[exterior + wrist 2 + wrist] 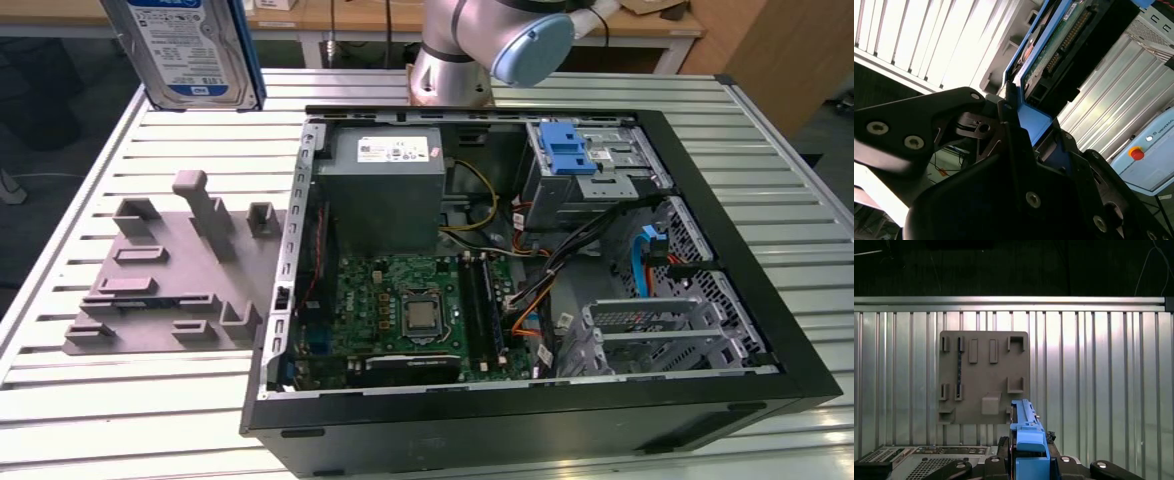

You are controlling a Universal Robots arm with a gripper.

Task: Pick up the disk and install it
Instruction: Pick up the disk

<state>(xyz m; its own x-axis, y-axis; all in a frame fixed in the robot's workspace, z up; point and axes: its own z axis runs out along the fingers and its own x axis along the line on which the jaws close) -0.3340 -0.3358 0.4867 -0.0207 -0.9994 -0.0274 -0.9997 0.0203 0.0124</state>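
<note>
aluminium slats, pale and ribbed, make up the tabletop (160,410), the widest thing in the exterior view. on it lies a black computer case (534,420) with its side panel off and its inside facing up. beyond the case stands the base of the silver-and-blue robot arm (494,40). a grey moulded fixture plate (160,280) with raised blocks and slots rests flat on the slats just beside the case, on the exterior view's left. inside the case, a grey power-supply box (387,190) with a white sticker sits at the far end. the green motherboard (414,310) lies nearer the camera, and a metal drive cage (607,175) with a blue latch (567,150) is at the far end toward the exterior view's right. the disk (194,50) hangs in the air outside the case, upright at the exterior view's upper left, with its white-and-blue label facing the camera and clear of the tabletop. in the second wrist view the claw (1034,120) is clamped on the blue bracket at the disk's end, with black fingers (1009,107) on either side of it and the drive's circuit-board side showing. in the first wrist view the disk is seen edge-on in the claw (1028,445), with the fixture plate on the slats beyond it.
</note>
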